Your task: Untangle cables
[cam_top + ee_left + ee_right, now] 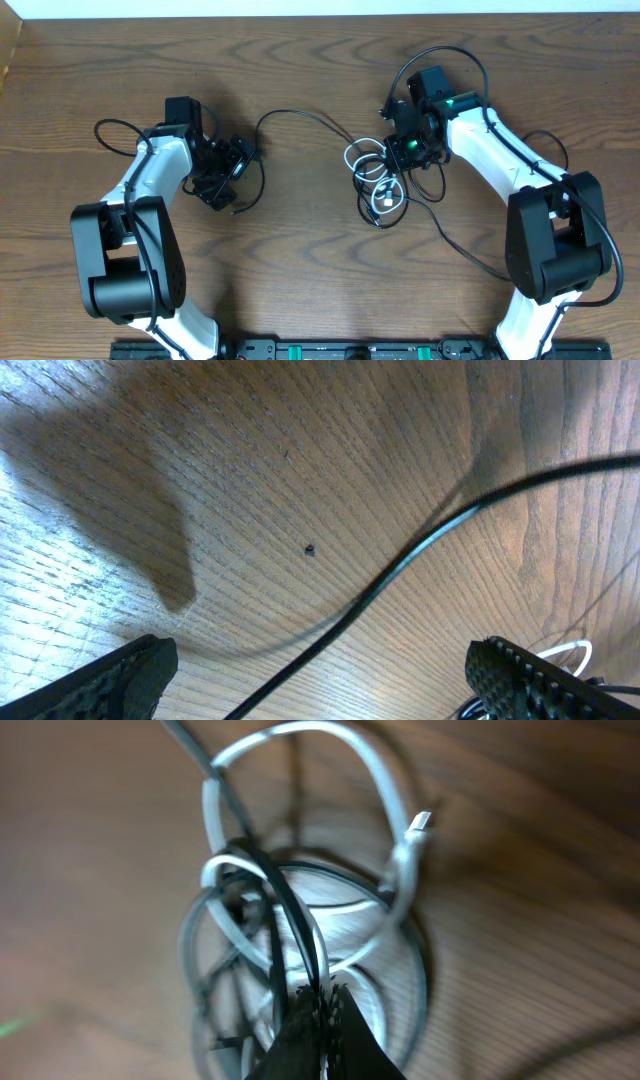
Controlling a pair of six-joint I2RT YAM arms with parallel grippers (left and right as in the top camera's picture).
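Coiled cables [405, 870] — pinched between right jaws.

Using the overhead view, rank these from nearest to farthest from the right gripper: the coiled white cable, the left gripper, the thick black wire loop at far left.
1. Coiled thin white cable: directly at the right gripper, centre-right.
2. Left gripper: left of centre, well across from it.
3. Thick black wire loop: far left, farthest.

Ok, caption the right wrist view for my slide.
Right gripper shut on the black cable, amid coiled white cable loops.
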